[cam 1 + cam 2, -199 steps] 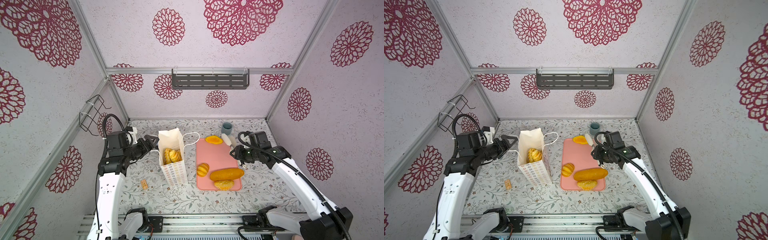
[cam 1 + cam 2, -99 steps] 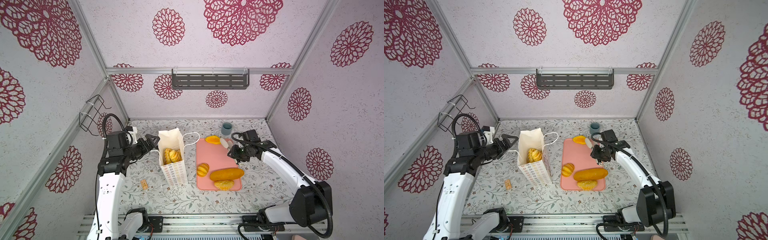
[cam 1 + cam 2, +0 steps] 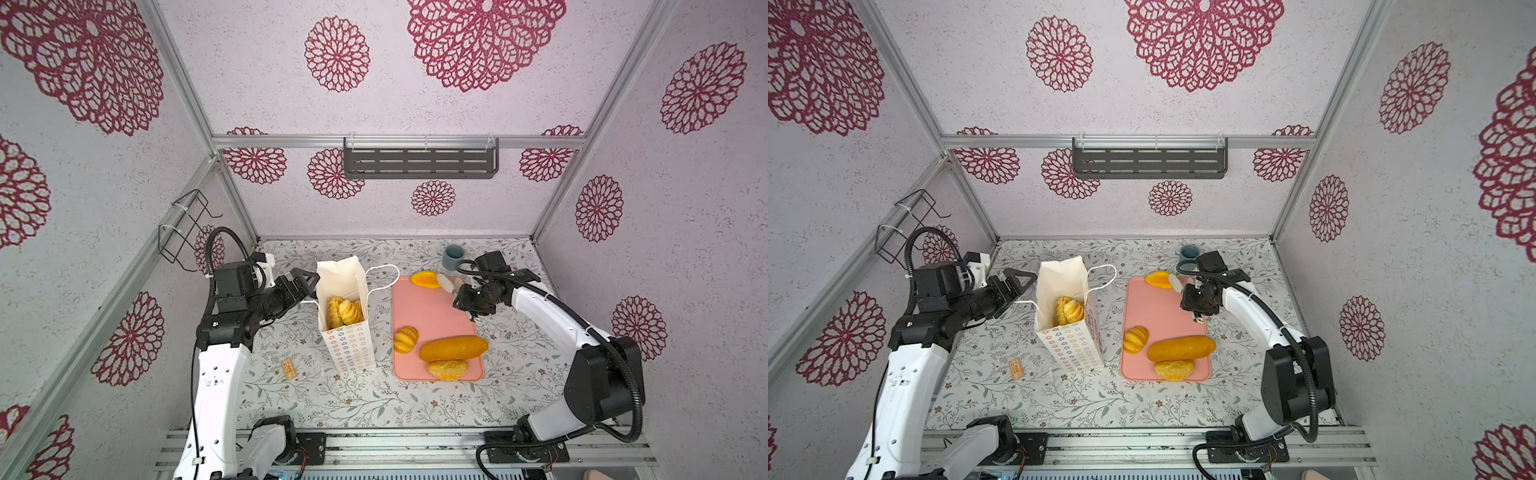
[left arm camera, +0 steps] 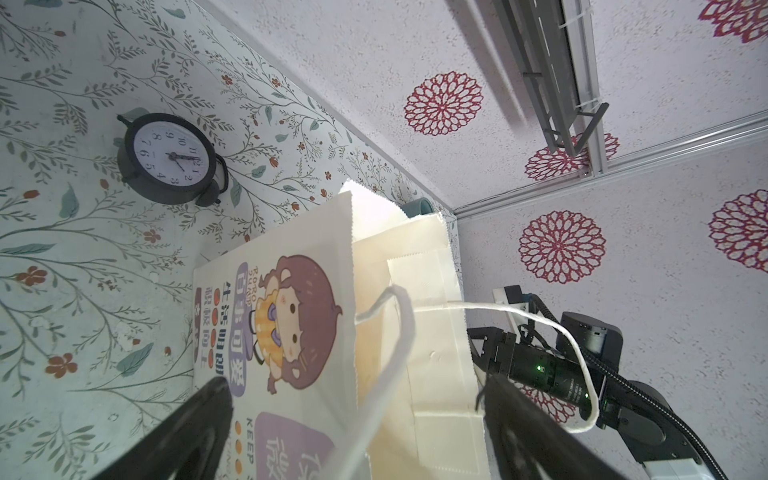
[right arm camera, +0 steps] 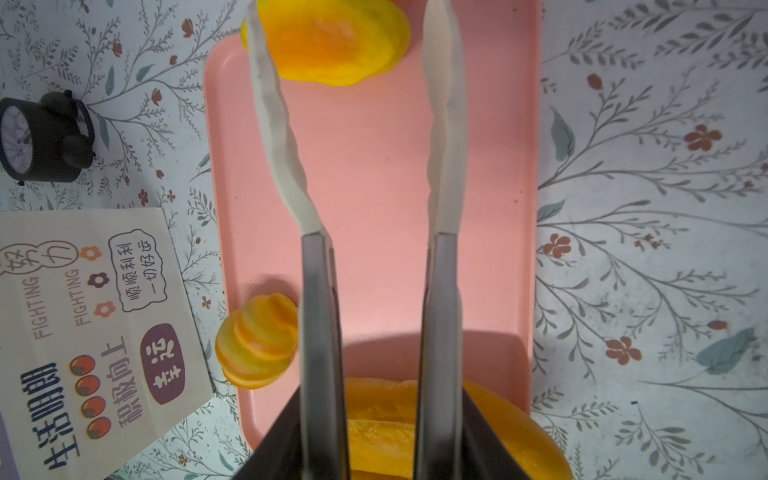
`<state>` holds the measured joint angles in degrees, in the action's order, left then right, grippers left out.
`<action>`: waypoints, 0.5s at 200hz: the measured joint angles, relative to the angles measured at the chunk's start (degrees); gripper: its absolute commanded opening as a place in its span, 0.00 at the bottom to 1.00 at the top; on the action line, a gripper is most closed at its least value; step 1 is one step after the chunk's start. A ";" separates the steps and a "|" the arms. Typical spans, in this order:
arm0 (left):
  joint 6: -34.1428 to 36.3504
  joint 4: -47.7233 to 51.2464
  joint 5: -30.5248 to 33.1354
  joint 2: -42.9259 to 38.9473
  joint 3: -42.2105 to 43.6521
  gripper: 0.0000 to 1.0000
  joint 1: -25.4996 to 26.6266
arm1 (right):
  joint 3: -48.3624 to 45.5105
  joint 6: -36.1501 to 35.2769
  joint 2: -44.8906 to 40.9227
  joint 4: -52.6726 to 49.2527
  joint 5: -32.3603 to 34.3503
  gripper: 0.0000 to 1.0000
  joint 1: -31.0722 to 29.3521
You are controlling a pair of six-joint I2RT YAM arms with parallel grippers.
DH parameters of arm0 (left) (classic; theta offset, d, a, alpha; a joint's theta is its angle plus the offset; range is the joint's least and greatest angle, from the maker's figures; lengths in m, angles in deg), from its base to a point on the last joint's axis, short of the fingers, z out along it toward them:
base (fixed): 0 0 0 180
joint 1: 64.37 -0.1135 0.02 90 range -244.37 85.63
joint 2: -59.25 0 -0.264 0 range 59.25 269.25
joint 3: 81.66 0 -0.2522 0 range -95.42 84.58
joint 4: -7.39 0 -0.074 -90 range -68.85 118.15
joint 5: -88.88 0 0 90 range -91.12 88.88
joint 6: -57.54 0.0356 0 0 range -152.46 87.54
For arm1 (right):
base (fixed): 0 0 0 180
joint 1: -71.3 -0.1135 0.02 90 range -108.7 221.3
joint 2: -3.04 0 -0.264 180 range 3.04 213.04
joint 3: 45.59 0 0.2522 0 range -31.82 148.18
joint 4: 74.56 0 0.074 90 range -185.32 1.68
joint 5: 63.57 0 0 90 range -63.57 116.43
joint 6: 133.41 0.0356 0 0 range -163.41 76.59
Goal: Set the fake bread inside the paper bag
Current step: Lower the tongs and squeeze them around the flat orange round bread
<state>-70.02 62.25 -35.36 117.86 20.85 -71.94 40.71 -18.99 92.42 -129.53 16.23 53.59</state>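
The white paper bag (image 3: 349,328) (image 3: 1067,332) stands open left of the pink tray (image 3: 428,307), with ridged fake bread (image 3: 345,311) (image 3: 1069,309) inside. On the tray lie a ridged bun (image 3: 406,339) (image 5: 257,338), a long loaf (image 3: 453,349) (image 3: 1181,348) and an oval piece (image 3: 447,370). A flat oval piece (image 3: 424,279) (image 5: 328,41) rests at the tray's far end. My right gripper (image 3: 473,299) (image 5: 380,436) is shut on metal tongs (image 5: 444,104). Their white tips are spread, empty, beside the flat oval piece. My left gripper (image 3: 305,282) is open against the bag's left wall (image 4: 324,332), the cord handle (image 4: 390,365) between its fingers.
A blue-grey cup (image 3: 453,255) stands behind the tray near the right arm. A black alarm clock (image 4: 166,160) (image 5: 41,141) sits behind the bag. A small tan cracker (image 3: 288,369) lies in front of the left arm. A wire rack (image 3: 187,228) hangs on the left wall.
The right arm's elbow has swung inward and up, and the tongs' tips have spread a little near the flat oval piece. The left gripper has opened slightly wider beside the bag.
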 measured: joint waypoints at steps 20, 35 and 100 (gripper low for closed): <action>0.00 0.09 0.04 -0.02 0.22 0.98 0.00 | 2.10 -1.27 2.03 -0.39 0.57 0.48 0.07; 0.00 0.04 0.17 -0.09 0.37 0.98 0.00 | 3.61 -2.25 4.04 -0.70 0.92 0.49 0.20; -0.13 0.02 0.24 -0.09 0.87 0.98 0.00 | 10.29 -5.77 14.05 -1.57 0.96 0.51 0.81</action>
<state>-70.15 62.27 -35.12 117.77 21.73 -71.94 51.00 -24.76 106.47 -131.11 17.19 54.40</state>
